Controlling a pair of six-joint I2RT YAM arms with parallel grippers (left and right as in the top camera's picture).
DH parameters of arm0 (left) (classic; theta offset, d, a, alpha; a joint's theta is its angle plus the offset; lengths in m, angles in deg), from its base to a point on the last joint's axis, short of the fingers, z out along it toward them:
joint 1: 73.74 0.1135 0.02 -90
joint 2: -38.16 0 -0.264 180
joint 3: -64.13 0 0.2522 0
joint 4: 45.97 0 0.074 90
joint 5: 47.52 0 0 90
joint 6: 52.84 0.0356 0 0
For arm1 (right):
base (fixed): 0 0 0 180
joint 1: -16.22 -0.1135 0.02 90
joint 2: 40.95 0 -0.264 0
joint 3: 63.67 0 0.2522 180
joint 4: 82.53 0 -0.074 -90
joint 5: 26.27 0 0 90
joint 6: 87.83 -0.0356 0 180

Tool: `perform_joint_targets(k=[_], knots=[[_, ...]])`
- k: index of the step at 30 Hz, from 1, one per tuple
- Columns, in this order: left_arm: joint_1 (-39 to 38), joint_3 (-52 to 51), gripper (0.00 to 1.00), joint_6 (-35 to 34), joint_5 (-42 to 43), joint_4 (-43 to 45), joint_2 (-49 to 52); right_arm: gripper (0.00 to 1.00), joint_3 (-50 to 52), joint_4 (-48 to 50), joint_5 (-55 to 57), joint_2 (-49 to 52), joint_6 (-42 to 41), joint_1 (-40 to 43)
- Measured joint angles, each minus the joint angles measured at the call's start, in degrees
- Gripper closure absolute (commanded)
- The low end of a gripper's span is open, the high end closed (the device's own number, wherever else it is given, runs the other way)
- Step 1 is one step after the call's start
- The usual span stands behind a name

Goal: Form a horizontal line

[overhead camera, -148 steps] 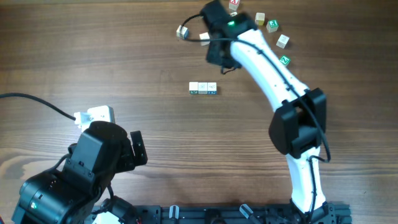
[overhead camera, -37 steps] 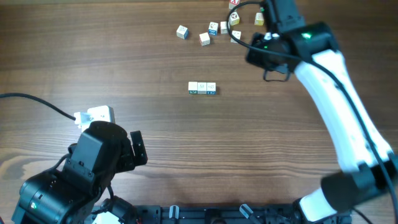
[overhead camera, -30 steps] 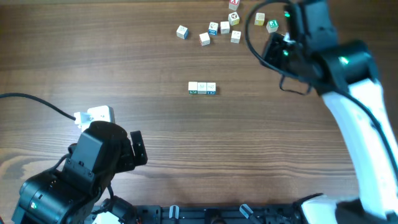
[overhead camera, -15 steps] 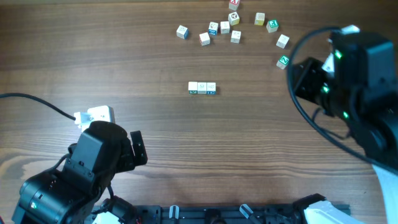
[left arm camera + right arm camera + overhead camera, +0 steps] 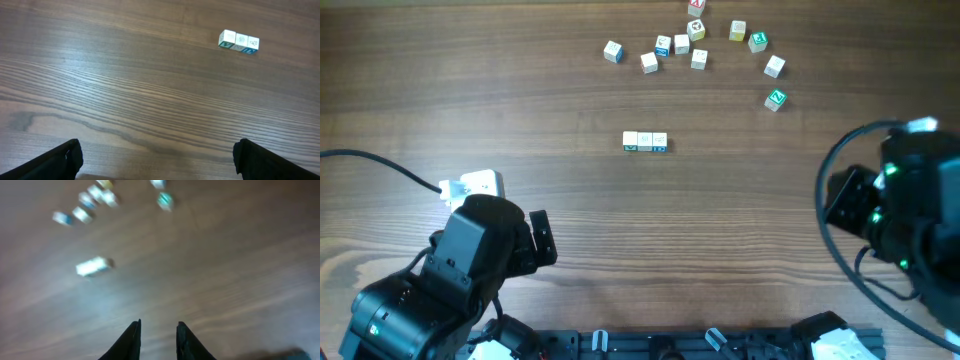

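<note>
Looking through the right wrist camera, I see the right hand (image 5: pixel 156 341) with its two fingers close together. The gap between them is narrow with nothing in it, and the hand hangs above bare wood, touching nothing. That view is blurred. The left hand (image 5: pixel 157 157) stands wide, its fingertips just showing at the bottom corners of the left wrist view, and it holds nothing.

The horizontal line (image 5: pixel 646 142) lies near the middle of the tabletop (image 5: pixel 620 230): three small white cubes edge to edge, with teal and blue marks on their near faces. It is well apart from both hands. From the left wrist it sits toward the upper right. From the right wrist it is a pale smear up and to the left.

Loose cubes (image 5: pixel 681 43) are scattered along the far edge, well apart from the row. A single cube (image 5: pixel 612 51) lies left of that group, and a green-marked cube (image 5: pixel 776 99) is the one nearest the right arm (image 5: pixel 905 220).

The left arm (image 5: pixel 450 280) fills the near left corner, with a white box (image 5: pixel 475 185) just beside it and a black cable (image 5: pixel 370 160) running off the left edge. The right arm sits at the right edge, ringed by its own cable. Bare wood stretches between each arm and the row.
</note>
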Motion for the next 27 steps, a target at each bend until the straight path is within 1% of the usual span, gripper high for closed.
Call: perform_joint_targets(k=[3, 5, 6, 7, 10, 13, 16, 19, 23, 26, 27], knots=[[0.0, 0.0, 0.0, 0.0, 0.0, 0.0, 0.0, 0.7, 12.0, 4.8, 0.0, -3.0, -2.2, 0.0], [0.0, 0.0, 0.0, 0.0, 0.0, 0.1, 0.0, 0.73, 21.8, 12.8, -2.0, -4.6, -2.8, 0.0], [0.0, 0.0, 0.0, 0.0, 0.0, 0.0, 0.0, 0.73, 25.5, 15.3, -3.2, -4.7, -3.0, 0.0], [0.0, 0.0, 0.0, 0.0, 0.0, 0.0, 0.0, 0.75, 30.8, 20.2, -5.3, -4.7, -3.1, -0.1], [0.0, -0.1, 0.0, 0.0, 0.2, 0.0, 0.0, 0.76, 43.4, 31.5, -11.5, -3.0, -3.4, -1.3], [0.0, -0.1, 0.0, 0.0, 0.2, 0.0, 0.0, 0.78, 50.8, 37.0, -15.9, 0.4, -4.4, -3.6], [0.0, -0.1, 0.0, 0.0, 0.2, 0.0, 0.0, 0.77, 52.4, 38.4, -17.5, 2.9, -4.9, -4.7], [0.0, -0.1, 0.0, 0.0, 0.2, 0.0, 0.0, 0.77, 52.4, 39.4, -17.9, 3.3, -5.0, -4.9], [0.0, -0.1, 0.0, 0.0, 0.2, 0.0, 0.0, 0.83, 52.4, 38.2, -17.6, 3.1, -5.2, -4.9], [0.0, -0.1, 0.0, 0.0, 0.2, 0.0, 0.0, 0.83, 52.4, 35.5, -16.7, 1.0, -5.3, -5.0], [0.0, -0.1, 0.0, 0.0, 0.2, 0.0, 0.0, 0.83, 52.4, 34.1, -16.3, -2.0, -5.3, -5.0]])
